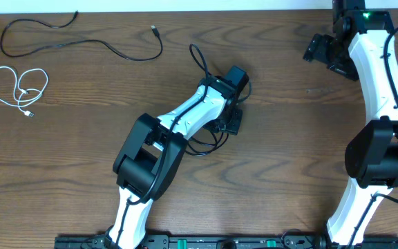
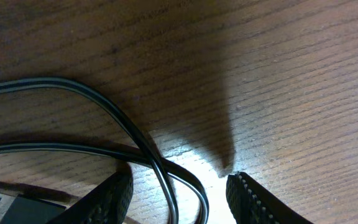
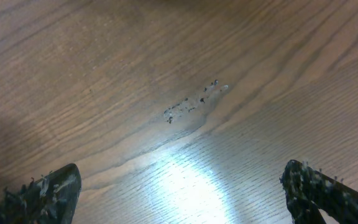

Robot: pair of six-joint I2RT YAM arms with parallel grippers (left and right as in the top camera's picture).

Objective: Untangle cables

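Note:
One black cable lies at the table's middle, mostly hidden under my left arm. My left gripper is low over it. In the left wrist view the jaws are open and two strands of this black cable cross between the fingertips, unclamped; its plug lies at lower left. A second black cable lies loose at the far left back. The white cable sits coiled alone at the left edge. My right gripper is open and empty at the back right, over bare wood.
The wooden table's back edge runs along the top of the overhead view. A scuffed patch marks the wood under the right gripper. The right arm stands along the right side.

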